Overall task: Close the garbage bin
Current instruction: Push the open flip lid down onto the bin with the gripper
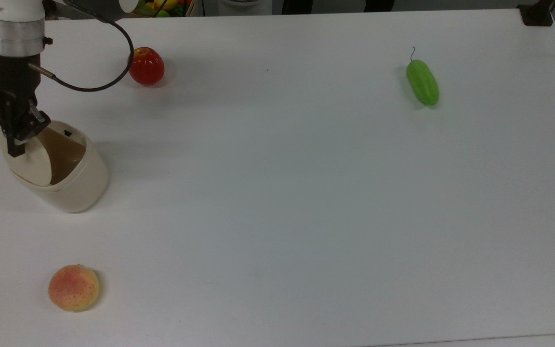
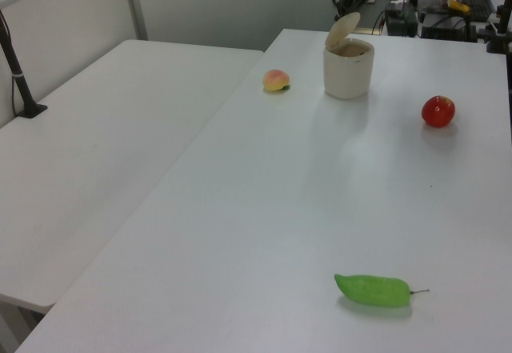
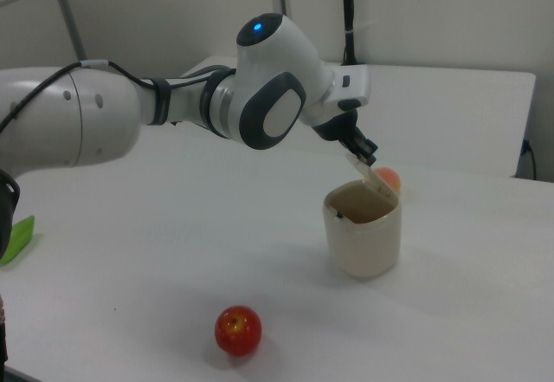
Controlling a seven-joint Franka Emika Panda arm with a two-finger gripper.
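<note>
The cream garbage bin (image 1: 82, 185) stands near the top view's left edge, its mouth partly uncovered. Its hinged lid (image 1: 32, 166) leans inward over the opening at a slant. My gripper (image 1: 16, 147) is shut and presses down on the lid's upper edge from the top view's left. In the right view the gripper (image 3: 367, 152) touches the raised lid (image 3: 370, 179) just above the bin (image 3: 363, 239). In the left view the bin (image 2: 348, 71) sits at the far end of the table with its lid (image 2: 342, 30) tilted.
A red apple (image 1: 146, 66) lies behind the bin in the top view, with the arm's black cable (image 1: 109, 82) looping near it. A peach (image 1: 73, 287) sits toward the front left, a green cucumber (image 1: 422, 82) far right. The white table (image 1: 277, 193) spreads between them.
</note>
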